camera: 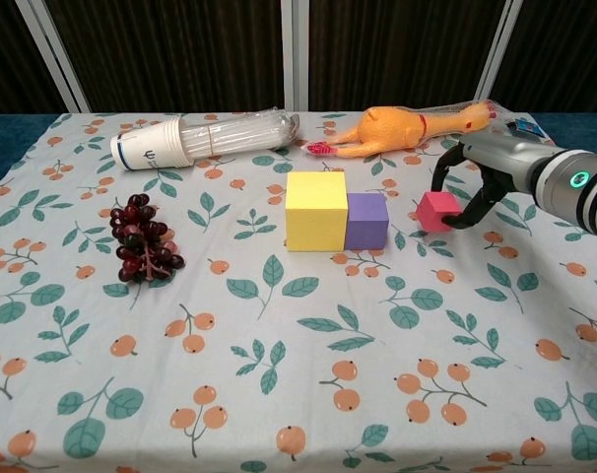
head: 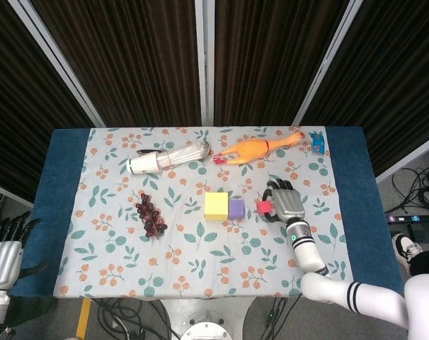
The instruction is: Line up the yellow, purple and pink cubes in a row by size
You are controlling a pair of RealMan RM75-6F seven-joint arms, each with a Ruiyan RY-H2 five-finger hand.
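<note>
A large yellow cube and a smaller purple cube stand touching side by side in the middle of the table; the head view shows them as yellow cube and purple cube. Just right of the purple cube, with a small gap, is the little pink cube, also seen as pink cube. My right hand arches over it, a finger behind it and the thumb at its front right, holding it. The head view shows this right hand too. My left hand hangs off the table's left edge, fingers apart, holding nothing.
A rubber chicken lies behind the cubes, and a sleeve of paper cups lies at the back left. A bunch of dark grapes sits at the left. A small blue item lies at the back right corner.
</note>
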